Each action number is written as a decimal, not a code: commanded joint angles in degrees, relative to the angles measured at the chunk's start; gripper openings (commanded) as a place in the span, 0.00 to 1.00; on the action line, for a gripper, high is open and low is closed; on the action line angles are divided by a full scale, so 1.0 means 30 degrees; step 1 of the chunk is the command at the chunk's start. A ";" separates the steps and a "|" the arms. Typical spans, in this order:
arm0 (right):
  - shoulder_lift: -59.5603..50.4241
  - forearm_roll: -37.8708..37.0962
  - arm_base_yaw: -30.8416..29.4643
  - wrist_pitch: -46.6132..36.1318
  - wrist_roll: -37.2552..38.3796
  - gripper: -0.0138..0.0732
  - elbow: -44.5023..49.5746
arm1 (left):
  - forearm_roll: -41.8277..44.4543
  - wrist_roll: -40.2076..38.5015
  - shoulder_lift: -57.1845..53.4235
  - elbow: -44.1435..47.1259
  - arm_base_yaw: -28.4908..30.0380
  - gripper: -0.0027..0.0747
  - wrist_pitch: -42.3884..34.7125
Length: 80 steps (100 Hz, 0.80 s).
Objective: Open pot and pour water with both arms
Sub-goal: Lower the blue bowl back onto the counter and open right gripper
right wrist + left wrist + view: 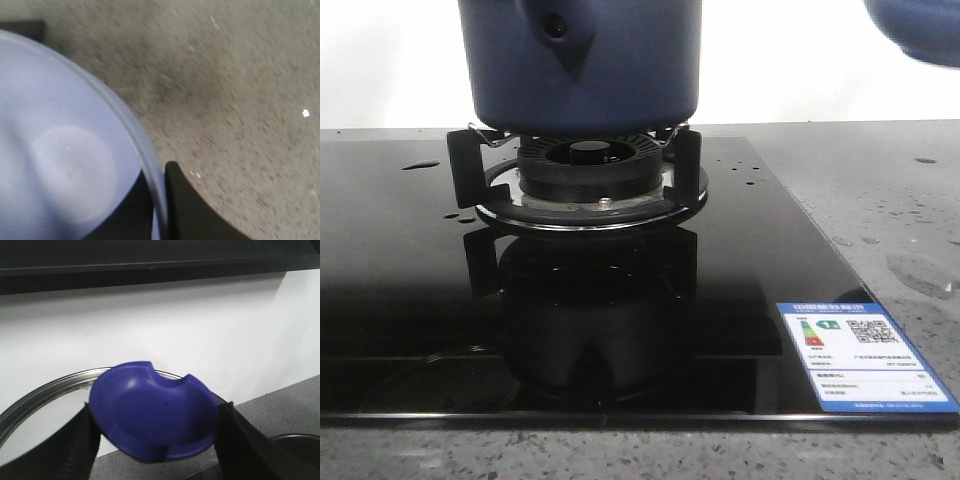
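The dark navy pot stands on the gas burner, its side stub with the round hole facing me; its top is out of view. My left gripper is shut on the blue knob of a glass lid with a metal rim, held in the air before a white wall. My right gripper is shut on the rim of a light blue bowl, one finger inside and one outside, above the grey counter. The bowl shows at the front view's top right. Water shows as drops and a puddle.
The black glass hob fills the near table, with a blue-and-white energy label at its front right corner. A speckled grey counter lies to its right, wet in places. A white wall stands behind.
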 commanded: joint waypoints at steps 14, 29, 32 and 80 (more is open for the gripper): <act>-0.0580 -0.0915 -0.0541 -0.0731 0.0167 0.10 0.1370 | -0.1364 -0.0066 -0.0705 -0.0787 0.0031 0.47 -0.0001; 0.0158 -0.0992 -0.0541 -0.0871 0.0167 0.10 0.1895 | -0.1364 -0.0066 -0.0705 -0.0787 0.0031 0.47 -0.0001; 0.0260 -0.0992 -0.0541 -0.0871 0.0167 0.10 0.1895 | -0.1364 -0.0066 -0.0705 -0.0787 0.0031 0.47 -0.0001; 0.1794 -0.0992 -0.0541 -0.1073 0.0167 0.10 0.1895 | -0.1364 -0.0066 -0.0705 -0.0787 0.0031 0.47 0.0071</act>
